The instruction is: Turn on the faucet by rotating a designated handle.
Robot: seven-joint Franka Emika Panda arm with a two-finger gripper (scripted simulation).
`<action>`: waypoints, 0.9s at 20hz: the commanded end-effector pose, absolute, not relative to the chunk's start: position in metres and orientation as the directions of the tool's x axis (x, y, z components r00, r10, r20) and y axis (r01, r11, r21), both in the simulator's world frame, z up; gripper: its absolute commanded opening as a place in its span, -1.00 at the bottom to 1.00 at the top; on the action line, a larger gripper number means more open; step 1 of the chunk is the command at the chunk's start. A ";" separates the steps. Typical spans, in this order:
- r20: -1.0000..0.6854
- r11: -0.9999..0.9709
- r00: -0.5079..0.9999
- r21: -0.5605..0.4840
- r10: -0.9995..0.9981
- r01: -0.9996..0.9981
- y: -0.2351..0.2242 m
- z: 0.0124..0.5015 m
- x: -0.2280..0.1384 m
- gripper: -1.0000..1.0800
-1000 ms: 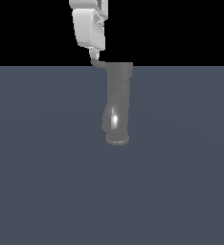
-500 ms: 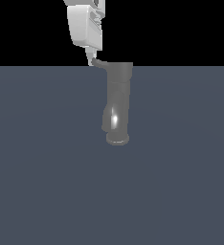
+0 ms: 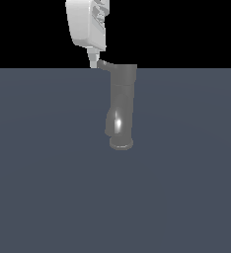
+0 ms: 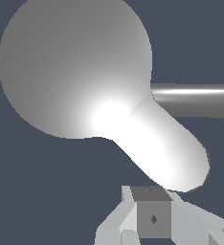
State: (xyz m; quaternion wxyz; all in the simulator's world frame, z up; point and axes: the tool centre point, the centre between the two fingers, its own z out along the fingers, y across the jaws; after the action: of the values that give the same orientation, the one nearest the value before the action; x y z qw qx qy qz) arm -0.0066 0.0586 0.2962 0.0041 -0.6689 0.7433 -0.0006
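One lever matters here: the handle (image 3: 103,64), a thin short grey stub projecting from the faucet's top cap toward the exterior view's left, tip slightly upturned. Over the last second it has swung a little; earlier its tip sat further toward the exterior view's right and lower, and now it points more squarely outward. Your gripper (image 3: 94,62) has drifted the same way, toward the exterior view's left and slightly up, its fingertip at the handle's end. Judged from that, the rotation has begun but only by a small angle, so you likely have most of the turn left.

The faucet (image 3: 122,106) stands upright near the middle of the floor (image 3: 43,188), well apart from every edge in view. It is glossy grey metal: a plain cylinder, a wider cap on top, a round flared base, and a short stubby spout (image 3: 109,123) low on the side toward the exterior view's left. A hard bright highlight runs down the body.

In the wrist view the cap reads as a large smooth disc, the handle (image 4: 166,153) as a rounded paddle blown out white by glare, with a second grey bar (image 4: 193,100) behind it.

The gripper is white, blocky, matte. Whether its jaws stand wide or narrow you cannot tell from either view; it appears to push, not clamp.

The floor is flat, matte slate-blue, featureless.
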 end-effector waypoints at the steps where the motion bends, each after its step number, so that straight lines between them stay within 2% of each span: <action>1: -0.001 0.121 -0.121 -0.002 -0.993 -0.993 0.046 0.296 -0.015 -1.00; 9: 0.000 0.121 -0.121 0.000 -0.993 -0.993 0.038 0.296 -0.036 -1.00; 10: -0.004 0.097 -0.097 -0.002 -0.995 -0.995 0.054 0.296 -0.033 -1.00; 18: -0.002 0.109 -0.109 -0.001 -0.994 -0.994 0.014 0.296 -0.048 -1.00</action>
State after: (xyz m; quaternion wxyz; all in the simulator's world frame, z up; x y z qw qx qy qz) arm -0.0448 0.0439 0.2964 0.0032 -0.6828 0.7306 0.0007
